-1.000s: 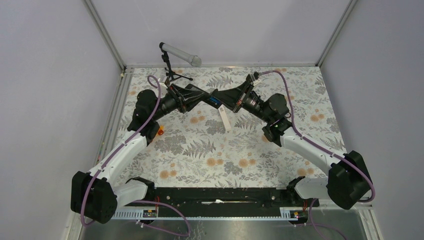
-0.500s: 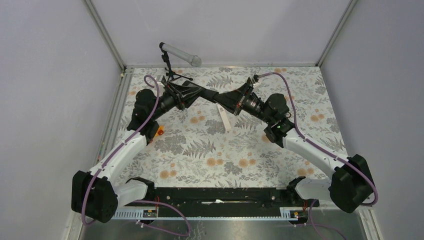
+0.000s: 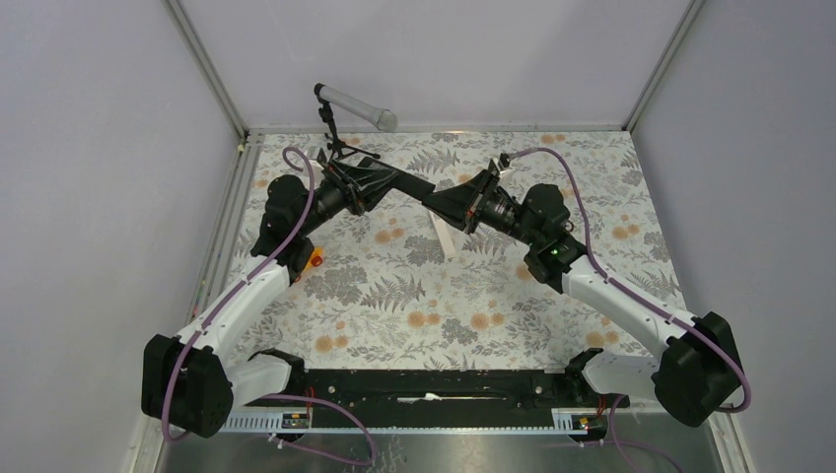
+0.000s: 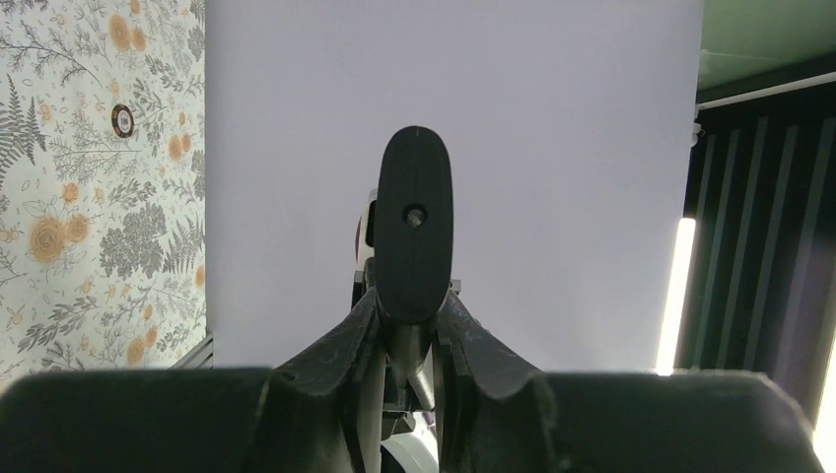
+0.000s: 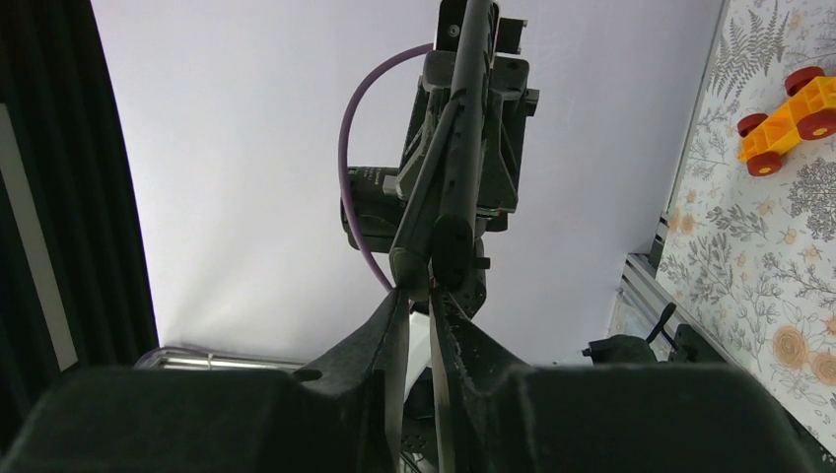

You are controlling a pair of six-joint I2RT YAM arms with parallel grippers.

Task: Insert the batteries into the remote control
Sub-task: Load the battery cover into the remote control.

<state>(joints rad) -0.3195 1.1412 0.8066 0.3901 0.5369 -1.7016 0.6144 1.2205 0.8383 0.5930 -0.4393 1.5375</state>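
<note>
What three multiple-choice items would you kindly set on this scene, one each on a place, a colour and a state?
1. Where is the toy car? A) far right corner B) beside the left arm C) near rail
2. The strip lying on the table is: A) white B) green C) red
3. The left gripper is: A) unseen B) wide open, empty C) shut on the black remote
Key: 1B, it lies next to that arm; 2A, it shows white; 3C, it grips the remote's sides.

The left arm [image 3: 246, 296] is half covering the toy car [image 3: 316, 260]. The remote [image 4: 415, 236] in the left tool [image 4: 409, 307] is showing along its length; the right tool's [image 5: 416, 315] grip is looking unclear.
</note>
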